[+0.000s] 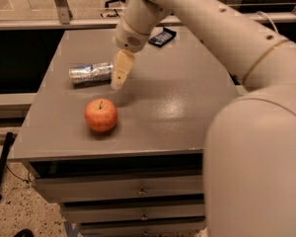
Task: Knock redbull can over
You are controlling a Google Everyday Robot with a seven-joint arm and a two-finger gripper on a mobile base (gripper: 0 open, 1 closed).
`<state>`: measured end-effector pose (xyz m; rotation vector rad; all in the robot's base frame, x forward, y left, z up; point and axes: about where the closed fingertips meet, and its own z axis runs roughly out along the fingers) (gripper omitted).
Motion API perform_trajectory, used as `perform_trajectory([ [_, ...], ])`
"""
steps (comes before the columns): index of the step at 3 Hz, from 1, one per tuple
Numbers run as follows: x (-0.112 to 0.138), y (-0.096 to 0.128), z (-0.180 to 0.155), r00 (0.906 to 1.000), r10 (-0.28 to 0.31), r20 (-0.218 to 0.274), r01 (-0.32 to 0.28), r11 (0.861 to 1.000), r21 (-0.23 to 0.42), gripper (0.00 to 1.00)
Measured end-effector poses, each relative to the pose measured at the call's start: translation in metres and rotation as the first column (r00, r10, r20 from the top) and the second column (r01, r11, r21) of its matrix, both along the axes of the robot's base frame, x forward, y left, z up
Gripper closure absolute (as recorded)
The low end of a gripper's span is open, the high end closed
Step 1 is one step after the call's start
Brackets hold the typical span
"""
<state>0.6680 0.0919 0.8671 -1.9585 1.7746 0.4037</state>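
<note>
Camera view: slim silver-and-blue metal redbull can point(91, 74) lies on its side on the grey counter point(187, 117), near the left edge, beige tool point(117, 83) hanging tip-down just beside its inner end; touching or not, can't tell, but released. Task looks done, so the risk is any extra nudge: a can lying flat rolls easily and could go off the counter edge. A low sweep forward could also clip the round red apple point(101, 115) nearby.
</note>
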Motion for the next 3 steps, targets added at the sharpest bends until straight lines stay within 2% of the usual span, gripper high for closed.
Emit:
perform_trajectory([
  [1, -0.004, -0.049, 0.012, 0.9878, -0.147, 0.051, 0.140, 0.983, 0.117, 0.00],
  [2, -0.011, -0.092, 0.020, 0.9590, -0.270, 0.086, 0.240, 0.936, 0.258, 0.00],
  [3, -0.018, -0.126, 0.027, 0.9149, -0.396, 0.081, 0.330, 0.848, 0.413, 0.00],
])
